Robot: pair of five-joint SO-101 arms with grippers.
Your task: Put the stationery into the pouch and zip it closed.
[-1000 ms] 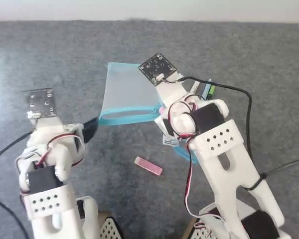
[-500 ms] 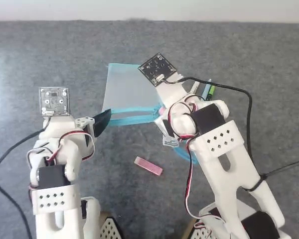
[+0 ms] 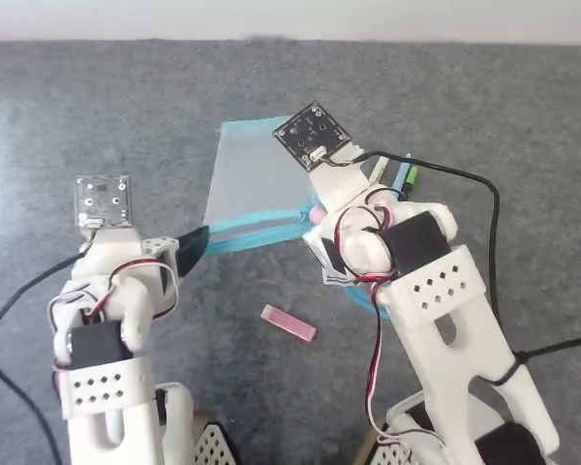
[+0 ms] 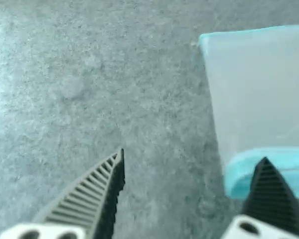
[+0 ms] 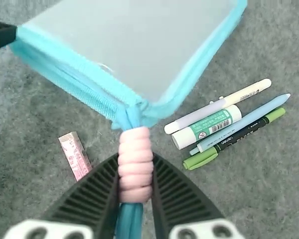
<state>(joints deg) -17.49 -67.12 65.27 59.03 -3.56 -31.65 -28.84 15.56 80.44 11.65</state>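
While pinching the pink zipper pull [image 5: 135, 169] of the pouch [image 5: 139, 45] in the right gripper [image 5: 135, 160], leaves pens [image 5: 234, 124] and eraser [image 5: 74, 155] outside, flanking those fingers; spreads left gripper [image 4: 192, 157] wide.

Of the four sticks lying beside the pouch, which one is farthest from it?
The green-and-black pen, outermost in the row; the blue pen lies between it and the pouch.
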